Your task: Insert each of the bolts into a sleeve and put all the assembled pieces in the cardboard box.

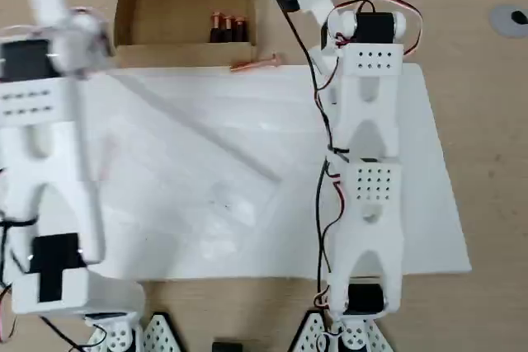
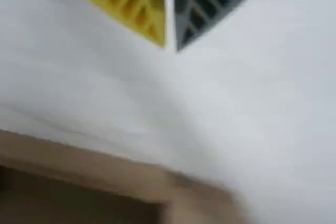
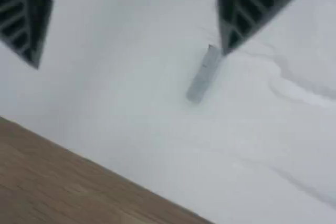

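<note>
The cardboard box [image 1: 128, 14] stands at the table's far side, with three copper bolts in dark sleeves [image 1: 227, 29] inside it. A loose copper bolt [image 1: 256, 63] lies just in front of the box, at the edge of the white sheet [image 1: 206, 146]. My left gripper [image 2: 170, 43] is shut, its yellow and grey fingertips meeting over the sheet with nothing between them, and a brown box edge [image 2: 79, 163] is close by. My right gripper [image 3: 131, 55] is open over the sheet. A small pale strip [image 3: 203, 74] lies flat beside one dark finger [image 3: 241, 9].
The left arm [image 1: 49, 121] stretches along the sheet's left side and the right arm [image 1: 367, 162] along its right side, trailing cables. Bare wooden table [image 3: 63, 182] borders the sheet. A grey disc [image 1: 507, 20] sits at the far right.
</note>
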`<state>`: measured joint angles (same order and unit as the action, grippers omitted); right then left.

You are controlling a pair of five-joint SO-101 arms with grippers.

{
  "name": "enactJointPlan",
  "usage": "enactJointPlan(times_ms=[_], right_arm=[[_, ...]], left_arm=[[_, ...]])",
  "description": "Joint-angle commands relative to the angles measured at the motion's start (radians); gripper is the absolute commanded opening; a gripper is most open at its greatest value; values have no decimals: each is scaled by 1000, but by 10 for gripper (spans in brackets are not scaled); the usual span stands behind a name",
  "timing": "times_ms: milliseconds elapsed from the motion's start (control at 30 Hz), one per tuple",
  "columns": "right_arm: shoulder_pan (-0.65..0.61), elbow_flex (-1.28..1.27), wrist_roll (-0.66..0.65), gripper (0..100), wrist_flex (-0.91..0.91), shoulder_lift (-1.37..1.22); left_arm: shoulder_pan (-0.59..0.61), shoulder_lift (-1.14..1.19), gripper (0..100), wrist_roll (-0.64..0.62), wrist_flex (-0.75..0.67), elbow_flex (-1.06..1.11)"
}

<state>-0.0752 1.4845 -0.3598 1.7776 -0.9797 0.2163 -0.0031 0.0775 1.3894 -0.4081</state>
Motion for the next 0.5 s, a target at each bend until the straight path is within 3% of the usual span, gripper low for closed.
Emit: enactJointPlan(times_ms=[0, 67, 267, 467], right_arm=[[27, -1, 12, 260, 12, 99], [25, -1, 12, 260, 12, 99], [25, -1, 12, 260, 12, 99], [25, -1, 9, 260, 12, 99]], left_arm=[[20, 38, 11, 28, -23, 81], [5, 85, 21, 12, -75, 130], [46, 194, 214, -189, -399, 210], [-8, 348, 219, -305, -500, 213]])
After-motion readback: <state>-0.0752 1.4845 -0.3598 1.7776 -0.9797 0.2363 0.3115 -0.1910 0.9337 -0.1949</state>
